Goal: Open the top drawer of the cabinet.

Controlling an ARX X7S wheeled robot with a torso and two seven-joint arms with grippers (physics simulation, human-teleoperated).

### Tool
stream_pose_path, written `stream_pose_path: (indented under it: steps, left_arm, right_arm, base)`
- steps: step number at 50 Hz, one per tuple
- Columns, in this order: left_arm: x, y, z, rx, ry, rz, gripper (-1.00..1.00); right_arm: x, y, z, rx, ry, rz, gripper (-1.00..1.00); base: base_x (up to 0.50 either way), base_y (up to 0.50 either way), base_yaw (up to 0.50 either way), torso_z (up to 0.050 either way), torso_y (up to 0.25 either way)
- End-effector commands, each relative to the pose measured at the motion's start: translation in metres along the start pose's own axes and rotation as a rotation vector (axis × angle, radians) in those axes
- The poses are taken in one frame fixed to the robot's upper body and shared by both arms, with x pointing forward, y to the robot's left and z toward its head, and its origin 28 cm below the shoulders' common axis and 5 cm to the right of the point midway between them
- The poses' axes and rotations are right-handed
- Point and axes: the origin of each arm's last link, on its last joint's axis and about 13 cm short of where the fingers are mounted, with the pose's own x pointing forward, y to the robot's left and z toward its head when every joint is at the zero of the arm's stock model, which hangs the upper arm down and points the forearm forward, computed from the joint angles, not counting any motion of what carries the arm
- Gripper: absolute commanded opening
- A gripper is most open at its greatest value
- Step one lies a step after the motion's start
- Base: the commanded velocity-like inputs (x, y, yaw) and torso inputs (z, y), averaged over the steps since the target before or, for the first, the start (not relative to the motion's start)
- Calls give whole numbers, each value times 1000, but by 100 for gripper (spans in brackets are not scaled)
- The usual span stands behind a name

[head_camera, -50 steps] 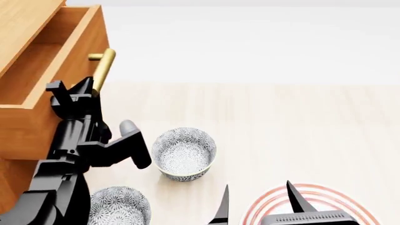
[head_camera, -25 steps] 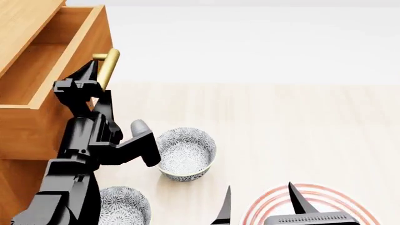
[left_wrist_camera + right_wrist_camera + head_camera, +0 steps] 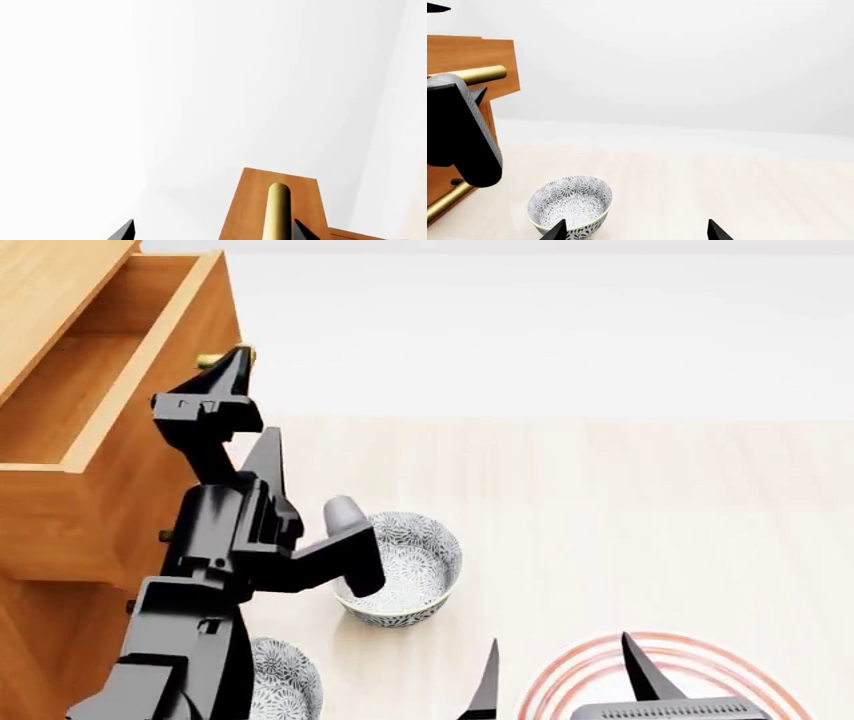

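The cabinet (image 3: 47,285) stands at the left of the head view. Its top drawer (image 3: 80,380) is pulled out and shows a plain wooden box inside. The brass handle (image 3: 207,361) is mostly hidden behind my left gripper (image 3: 254,390). In the left wrist view the left gripper (image 3: 213,232) is open. The handle (image 3: 277,210) lies between the spread fingertips, close to one of them, in front of the drawer front (image 3: 247,210). My right gripper (image 3: 558,660) is open and empty low at the front, also in the right wrist view (image 3: 636,230).
A patterned bowl (image 3: 400,565) sits beside my left arm; it also shows in the right wrist view (image 3: 570,202). A second bowl (image 3: 287,680) lies partly under the arm. A red-ringed plate (image 3: 667,670) is under the right gripper. A lower drawer handle (image 3: 447,200) shows.
My left gripper has moved along the brass handle toward its far end and the arm has risen. The drawer slid out slightly at first, then stayed. The right gripper barely moved.
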Motion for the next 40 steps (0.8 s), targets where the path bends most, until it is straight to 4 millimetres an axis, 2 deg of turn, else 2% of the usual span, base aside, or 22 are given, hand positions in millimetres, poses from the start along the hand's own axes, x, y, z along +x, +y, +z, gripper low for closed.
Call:
stream_pose_path:
  steps: [1, 13, 14, 21, 22, 32, 39, 40]
  left_arm:
    - [-6, 9, 21, -16, -51, 11, 100]
    - [-18, 31, 34, -50, -99, 28, 100]
    - [-17, 41, 38, -126, -100, 0, 100]
    - [-26, 84, 52, -151, -140, 61, 100]
    - [-29, 95, 55, -156, -152, 92, 100]
    - [-32, 145, 65, -168, -133, 151, 100]
    - [-39, 198, 76, -298, -165, 62, 100]
    - [-39, 212, 75, -329, -171, 33, 100]
  right_arm:
    - [0, 1, -1, 0, 3, 0, 100]
    - [-1, -2, -2, 0, 9, -13, 100]
    - [1, -1, -3, -2, 12, -14, 100]
    - [7, 1, -5, -8, 21, -12, 100]
    - [6, 0, -3, -8, 23, -14, 100]
    - [7, 0, -2, -6, 19, -23, 100]
    - [7, -1, -2, -9, 22, -22, 100]
    - [7, 0, -4, -9, 24, -21, 100]
  base:
    - [0, 0, 0, 0, 0]
    - [0, 0, 0, 0, 0]
    - [0, 0, 0, 0, 0]
    - [0, 0, 0, 0, 0]
    - [0, 0, 0, 0, 0]
    - [0, 0, 0, 0, 0]
    - [0, 0, 0, 0, 0]
    - [0, 0, 0, 0, 0]
